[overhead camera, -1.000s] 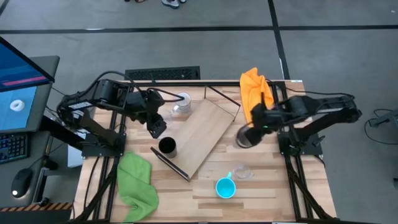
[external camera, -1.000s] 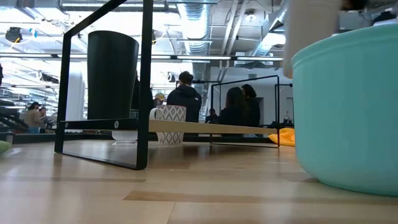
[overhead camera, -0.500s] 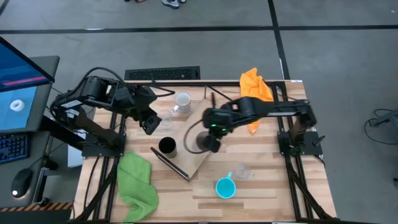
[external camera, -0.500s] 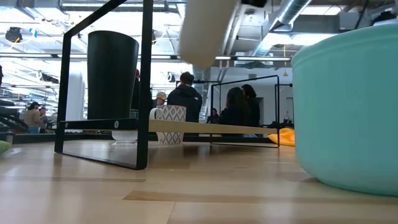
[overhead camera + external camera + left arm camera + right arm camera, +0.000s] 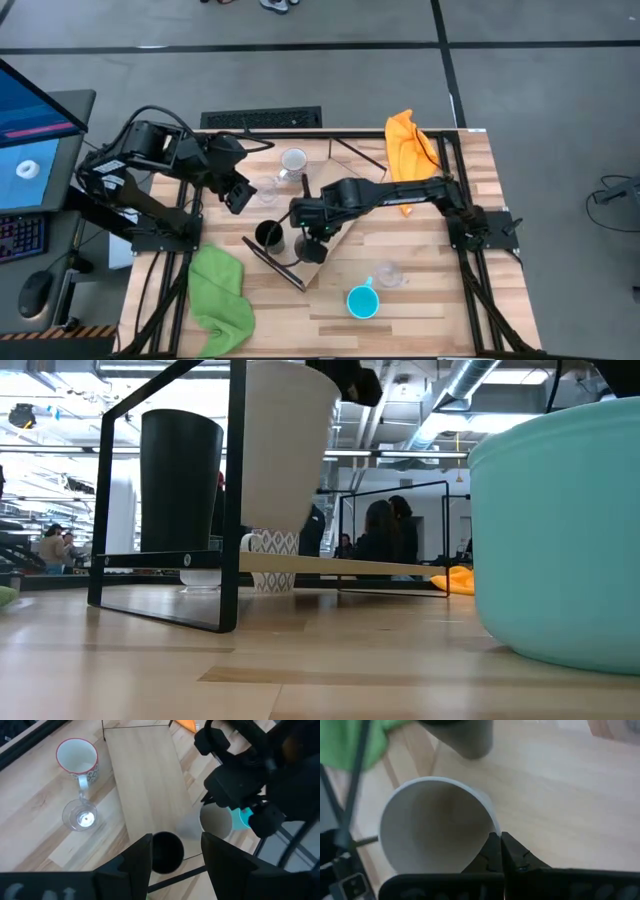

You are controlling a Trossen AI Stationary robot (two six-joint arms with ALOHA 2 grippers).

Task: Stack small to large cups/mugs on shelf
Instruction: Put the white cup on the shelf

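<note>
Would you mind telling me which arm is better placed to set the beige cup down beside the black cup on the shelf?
The right. Its gripper is shut on the beige cup, over the shelf beside the black cup. The left gripper hangs open and empty, apart from both.

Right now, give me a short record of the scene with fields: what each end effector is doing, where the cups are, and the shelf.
right end effector: shut on beige-grey cup rim, over the shelf
left end effector: open, empty, near the table's far left
shelf: lies diagonally on the table
black cup: on the shelf's near end
white mug: on table beyond shelf
blue mug: near front edge
</note>
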